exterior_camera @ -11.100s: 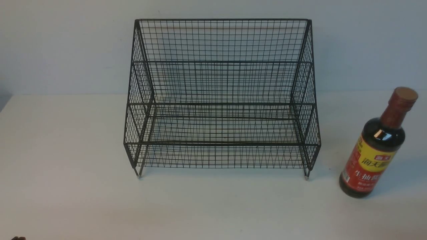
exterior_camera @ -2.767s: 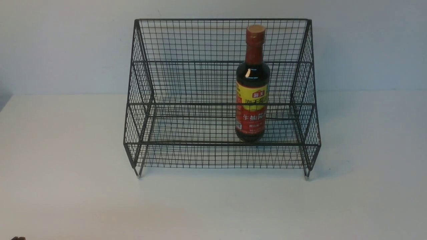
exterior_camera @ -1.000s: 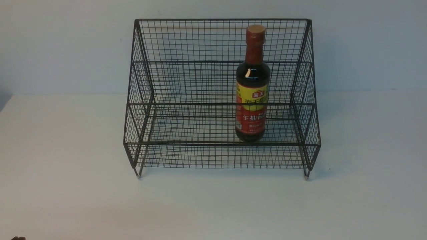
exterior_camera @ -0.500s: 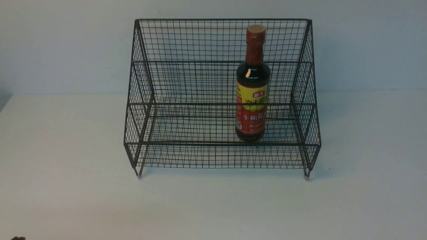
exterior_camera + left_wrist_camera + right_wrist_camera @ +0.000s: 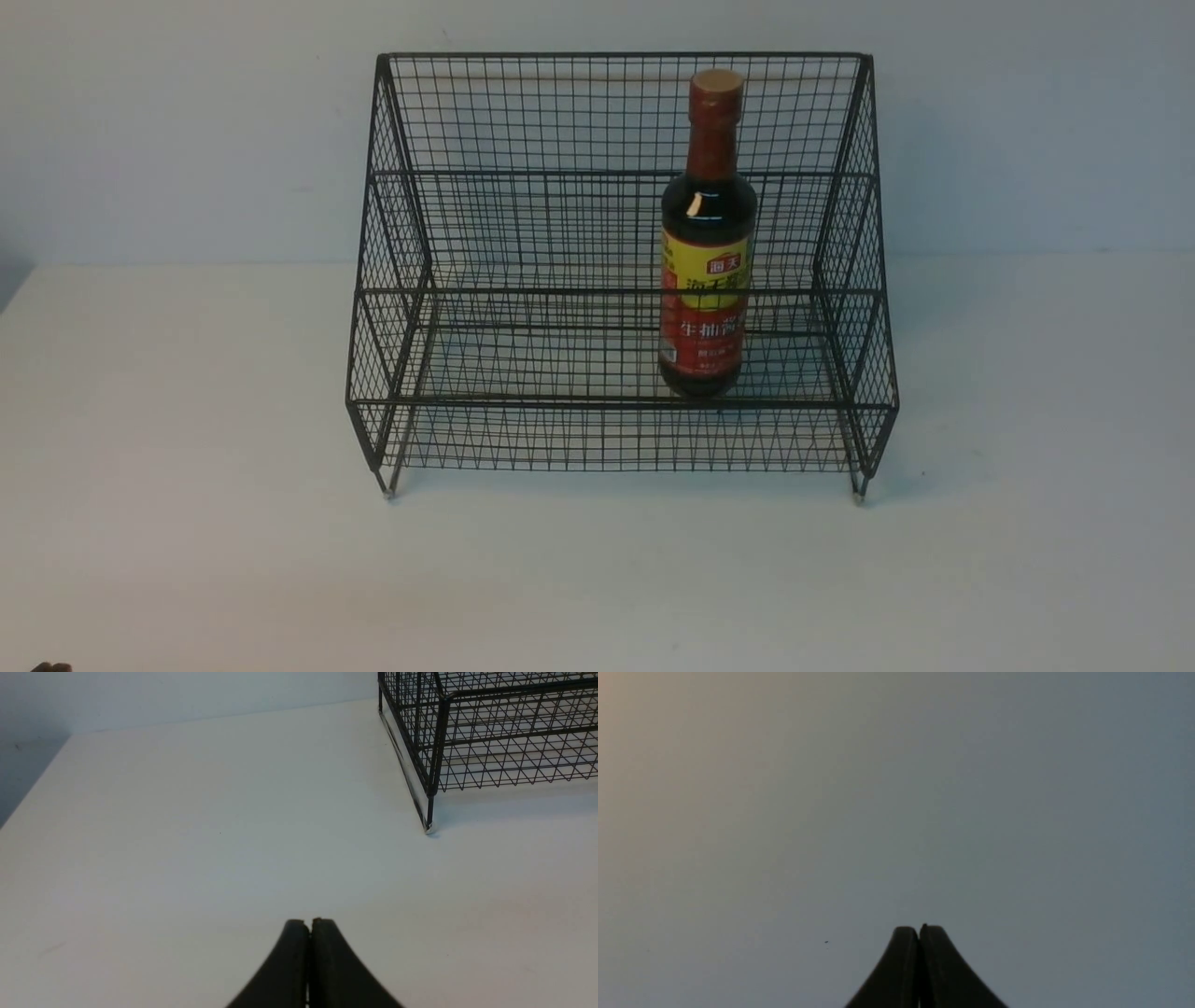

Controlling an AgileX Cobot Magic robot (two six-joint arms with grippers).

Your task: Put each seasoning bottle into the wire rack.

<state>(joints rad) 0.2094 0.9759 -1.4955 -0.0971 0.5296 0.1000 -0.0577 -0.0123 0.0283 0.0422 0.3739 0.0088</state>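
Observation:
The seasoning bottle (image 5: 705, 261), dark glass with a red neck wrap, tan-topped cap and yellow-and-red label, stands upright on the lower tier of the black wire rack (image 5: 467, 233), right of its middle. Nothing holds it. My left gripper (image 5: 309, 921) is shut and empty above bare white table, with the rack's front left corner (image 5: 432, 765) some way ahead of it. My right gripper (image 5: 920, 927) is shut too, empty, with only blank pale surface before it. Neither arm reaches into the front view apart from a dark sliver (image 5: 51, 666) at the bottom left corner.
The rack stands on a white table (image 5: 187, 523) close to a pale wall (image 5: 168, 140). The table's left edge (image 5: 35, 788) shows in the left wrist view.
Over the last second only my right arm has moved. In the earliest frame the bottle stood on the table to the right of the rack; since then it has stood inside the rack.

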